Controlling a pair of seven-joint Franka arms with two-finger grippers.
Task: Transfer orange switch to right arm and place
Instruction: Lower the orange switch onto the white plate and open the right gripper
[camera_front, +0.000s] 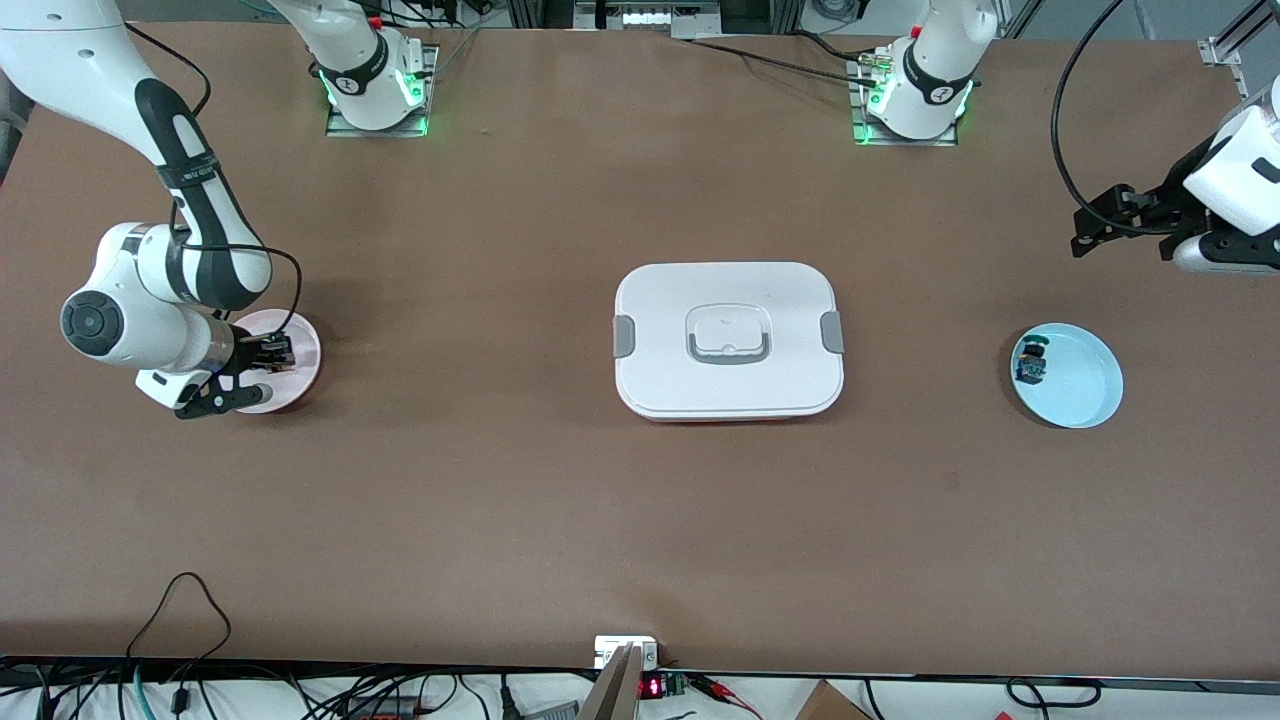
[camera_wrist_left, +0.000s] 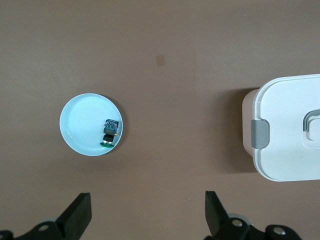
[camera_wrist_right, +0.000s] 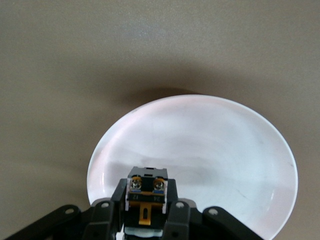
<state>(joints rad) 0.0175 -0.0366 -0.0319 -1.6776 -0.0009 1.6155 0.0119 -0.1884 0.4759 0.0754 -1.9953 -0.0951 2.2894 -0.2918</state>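
A: Over the pale pink round plate (camera_front: 300, 352), your right gripper (camera_front: 272, 353) is clamped on the small black orange-trimmed switch (camera_wrist_right: 146, 197).

B: Left gripper (camera_wrist_left: 145, 215)?

A: Jaws apart, empty, waiting above the table's left-arm end.

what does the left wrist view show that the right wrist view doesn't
Only the left wrist view shows the blue plate holding a small green-capped switch, the white lidded box, and the open left gripper above the table. Only the right wrist view shows the pink plate and the right gripper shut on the orange switch over it. Both show the brown table.
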